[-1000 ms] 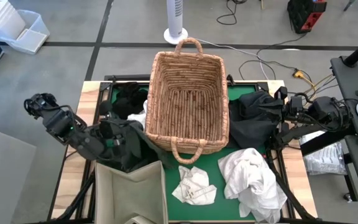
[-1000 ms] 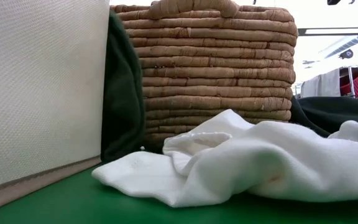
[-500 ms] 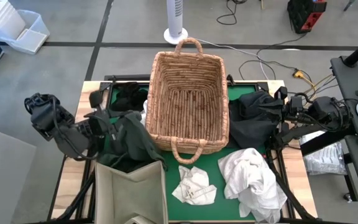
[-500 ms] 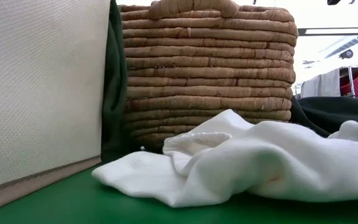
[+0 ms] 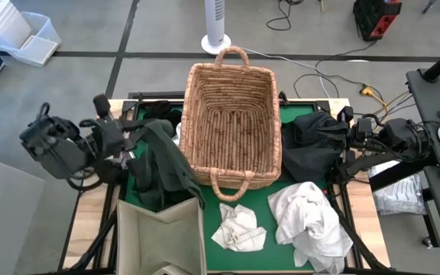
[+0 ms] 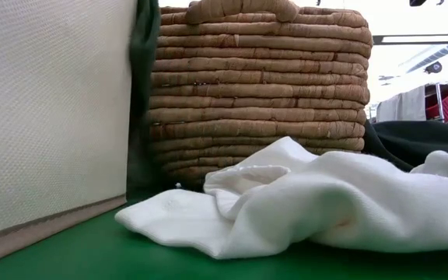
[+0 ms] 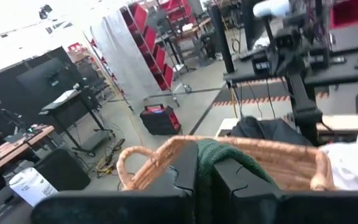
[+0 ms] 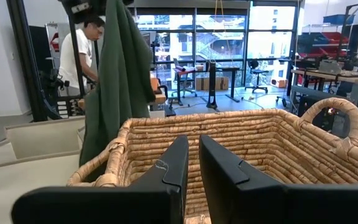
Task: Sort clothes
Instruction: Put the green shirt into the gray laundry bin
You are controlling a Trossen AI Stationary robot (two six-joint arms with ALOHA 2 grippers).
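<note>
My left gripper (image 5: 134,131) is above the table's left side, shut on a dark green garment (image 5: 161,164). The garment hangs beside the wicker basket (image 5: 231,122) and also shows in the right wrist view (image 8: 120,74). My right gripper (image 8: 193,168) waits shut and empty at the table's right, by a black garment (image 5: 312,143) that lies on the table. Two white garments (image 5: 237,228) (image 5: 312,220) lie on the green mat near the front. Another black garment (image 5: 157,114) and a white piece (image 5: 171,142) lie left of the basket. My left gripper pinches a bunched upper part of the dark green garment (image 7: 205,163) between its two fingers. The fingers come about level from the table's left. The garment hangs below them, and its lower end (image 6: 140,117) reaches down between the bin and the basket.
The beige fabric bin (image 5: 159,237) stands at the front left, close to the basket's near left corner. The basket fills the table's middle and far part. A person (image 8: 82,50) stands in the room beyond the table.
My left gripper has risen and gone toward the table's far edge, shut on the dark green garment. The garment has been drawn up from the gap beside the bin and now hangs longer and narrower, with its lower end still between bin and basket.
</note>
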